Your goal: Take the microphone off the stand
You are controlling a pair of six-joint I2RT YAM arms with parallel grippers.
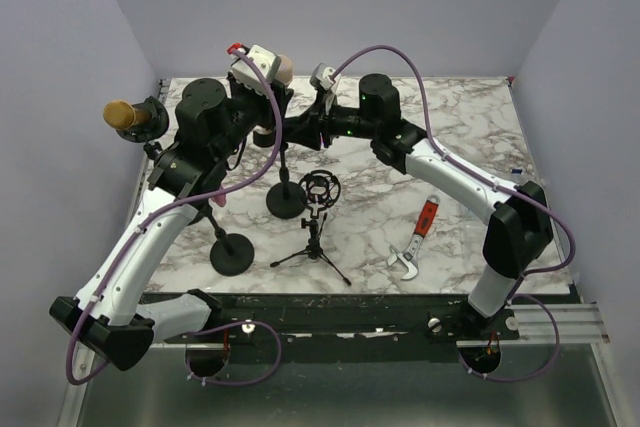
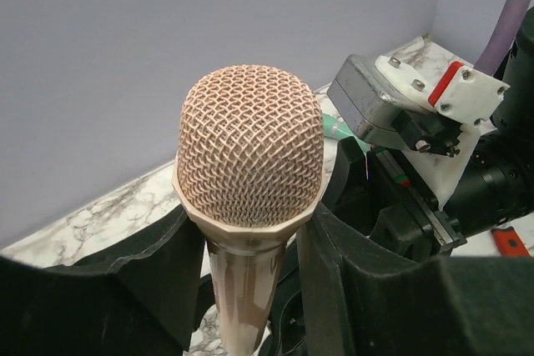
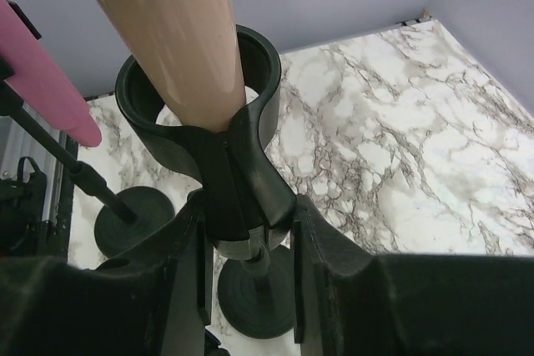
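Microphone [image 2: 250, 147] stands at the upper middle of the overhead view, its tapered beige body seated in the black stand clip [image 3: 250, 164] above the marbled bench [image 3: 400, 147]. My left tool [image 2: 248, 289] is clamped on the body just under the mesh head, and my right tool [image 3: 248, 243] looks closed on the clip's neck below the ring. I judge it rigid, fairly light and smooth enough to slip, with a grille that could dent, so the hold belongs on the body, pulling along its axis out of the clip.
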